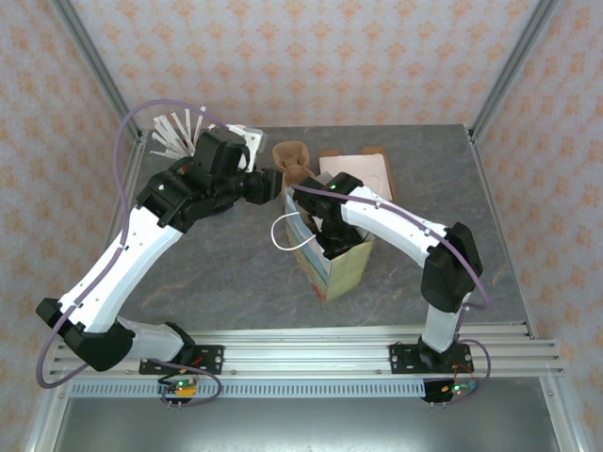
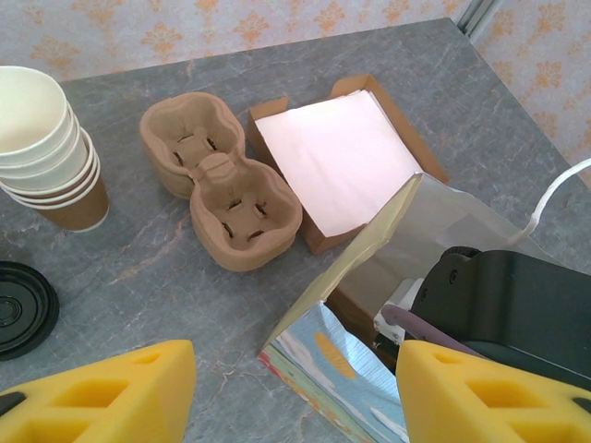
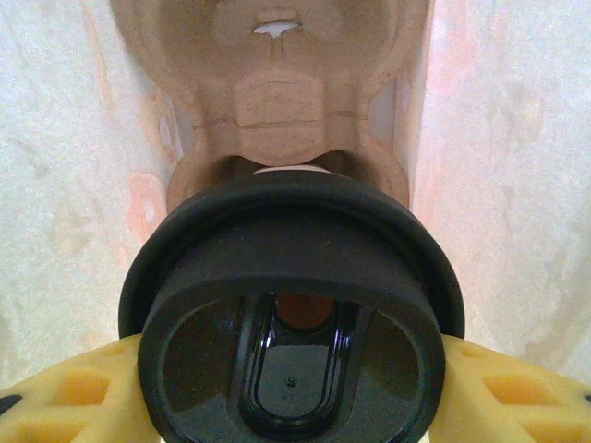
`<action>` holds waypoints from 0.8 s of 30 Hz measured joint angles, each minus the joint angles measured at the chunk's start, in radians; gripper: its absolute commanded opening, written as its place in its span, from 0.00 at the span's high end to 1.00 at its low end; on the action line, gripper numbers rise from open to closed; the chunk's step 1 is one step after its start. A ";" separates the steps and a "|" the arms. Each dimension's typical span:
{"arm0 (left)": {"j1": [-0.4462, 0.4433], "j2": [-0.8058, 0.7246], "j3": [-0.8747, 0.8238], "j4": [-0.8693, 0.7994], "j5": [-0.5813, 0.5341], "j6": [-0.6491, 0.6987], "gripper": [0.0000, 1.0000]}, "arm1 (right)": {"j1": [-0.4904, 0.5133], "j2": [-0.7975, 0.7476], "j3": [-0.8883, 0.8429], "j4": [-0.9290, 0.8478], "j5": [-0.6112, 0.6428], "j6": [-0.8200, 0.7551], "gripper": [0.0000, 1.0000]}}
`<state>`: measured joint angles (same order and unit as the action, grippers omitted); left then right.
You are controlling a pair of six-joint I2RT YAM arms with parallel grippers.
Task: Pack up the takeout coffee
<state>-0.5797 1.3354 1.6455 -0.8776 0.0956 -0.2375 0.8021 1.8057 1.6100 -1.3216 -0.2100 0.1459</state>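
Note:
The takeout coffee point(image 3: 291, 314) faces the right wrist camera with its round black lid; the cup body is hidden beneath it. My right gripper point(image 3: 291, 392) is shut on it, a yellow finger point(image 3: 78, 392) on each side. The cup sits low inside the paper bag point(image 1: 346, 266), over a pulp carrier point(image 3: 277, 101) lying at the bag's bottom. From above, the right gripper point(image 1: 330, 240) reaches down into the bag's mouth. My left gripper point(image 2: 295, 397) stands open beside the bag's upper edge point(image 2: 355, 263), gripping nothing; it is also visible from above point(image 1: 276, 184).
A stack of lidless cups point(image 2: 42, 152) and a loose black lid point(image 2: 18, 309) stand to the left. An empty two-cup carrier point(image 2: 222, 180) and a brown box of napkins point(image 2: 342, 157) lie behind the bag. The right arm point(image 2: 517, 305) crowds the bag's mouth. White sticks point(image 1: 174, 132) fan out at the back left.

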 measured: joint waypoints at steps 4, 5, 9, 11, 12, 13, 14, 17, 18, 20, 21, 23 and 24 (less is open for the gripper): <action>0.000 -0.001 0.000 0.000 0.000 0.000 0.40 | 0.000 0.009 0.012 -0.010 0.005 -0.005 0.28; 0.000 -0.001 0.000 0.000 0.000 0.000 0.40 | 0.000 0.011 0.015 -0.012 0.008 -0.006 0.27; 0.000 -0.001 0.000 0.000 0.000 0.000 0.40 | 0.000 0.017 0.029 -0.017 0.023 -0.005 0.23; 0.000 -0.001 0.000 0.000 0.000 0.000 0.40 | 0.000 0.017 0.034 -0.023 0.029 -0.005 0.21; 0.000 -0.001 0.000 0.000 0.000 0.000 0.40 | 0.000 0.017 0.038 -0.026 0.032 -0.005 0.20; 0.000 -0.001 0.000 0.000 0.000 0.000 0.40 | 0.000 0.017 0.040 -0.026 0.034 -0.005 0.20; 0.000 -0.001 0.000 0.000 0.000 0.000 0.40 | 0.000 0.017 0.043 -0.028 0.035 -0.005 0.19; 0.000 -0.001 0.000 0.000 0.000 0.000 0.40 | 0.000 0.017 0.048 -0.032 0.038 -0.005 0.19; 0.000 -0.001 0.000 0.000 0.000 0.000 0.40 | 0.000 0.017 0.050 -0.035 0.038 -0.005 0.19; 0.000 -0.001 0.000 0.000 0.000 0.000 0.40 | 0.000 0.017 0.060 -0.040 0.038 -0.005 0.18; 0.000 -0.001 0.000 0.000 0.000 0.000 0.40 | 0.000 0.017 0.065 -0.043 0.038 -0.005 0.18; 0.000 -0.001 0.000 0.000 0.000 0.001 0.40 | 0.000 0.017 0.078 -0.047 0.038 -0.005 0.17; 0.000 -0.001 0.000 0.000 0.000 0.002 0.40 | 0.000 0.017 0.084 -0.050 0.038 -0.005 0.17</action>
<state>-0.5797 1.3346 1.6455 -0.8776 0.0956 -0.2356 0.8024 1.8225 1.6936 -1.3716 -0.1719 0.1410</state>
